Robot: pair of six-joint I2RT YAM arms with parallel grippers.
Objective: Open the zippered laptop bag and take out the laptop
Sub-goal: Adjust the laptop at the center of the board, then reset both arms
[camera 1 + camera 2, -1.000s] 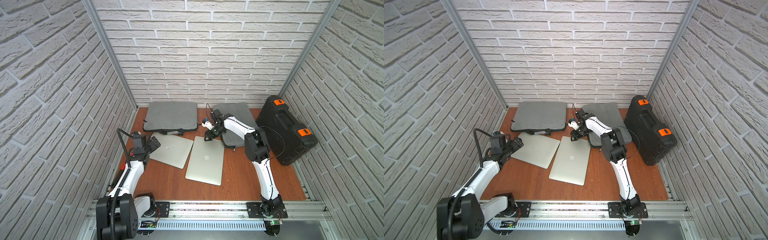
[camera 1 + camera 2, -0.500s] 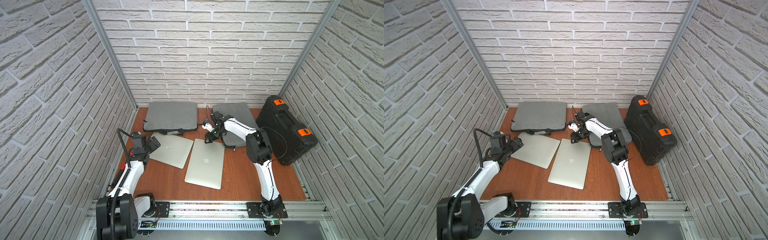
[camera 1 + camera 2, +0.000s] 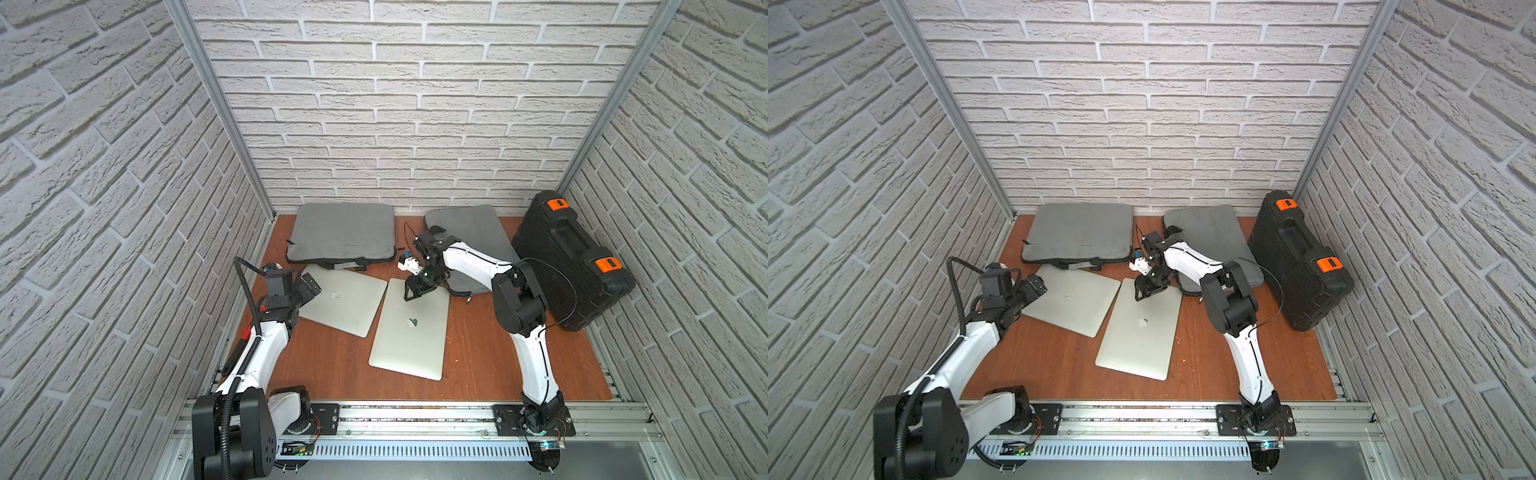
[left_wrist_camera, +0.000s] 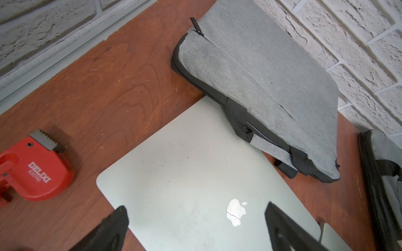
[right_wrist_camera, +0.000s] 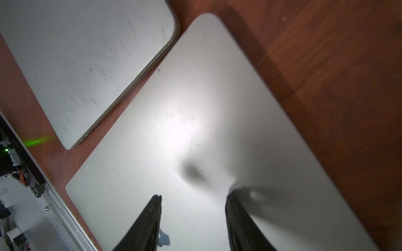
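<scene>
Two grey zippered laptop bags lie at the back in both top views: the left bag [image 3: 343, 235] [image 3: 1079, 232] [image 4: 261, 76] and the right bag [image 3: 478, 232] [image 3: 1212, 232]. In front of them two silver laptops lie flat on the table, the left laptop [image 3: 345, 301] [image 4: 185, 173] [image 5: 76, 54] and the right laptop [image 3: 411, 332] [image 3: 1142, 332] [image 5: 195, 108]. My right gripper [image 3: 415, 291] [image 5: 193, 195] points down over the right laptop's far end, open, nothing between its fingers. My left gripper [image 3: 309, 284] [image 4: 195, 207] stands wide open over the left laptop's edge, holding nothing.
A black hard case [image 3: 569, 257] with orange latches leans at the right wall. A red tool [image 4: 37, 173] lies on the table left of the left laptop. Brick walls close in three sides, and the metal rail [image 3: 415, 415] runs along the front.
My right gripper has moved from the right bag's mouth toward the front, over the right laptop's far end. That laptop has slid slightly forward. The left arm has not moved.
</scene>
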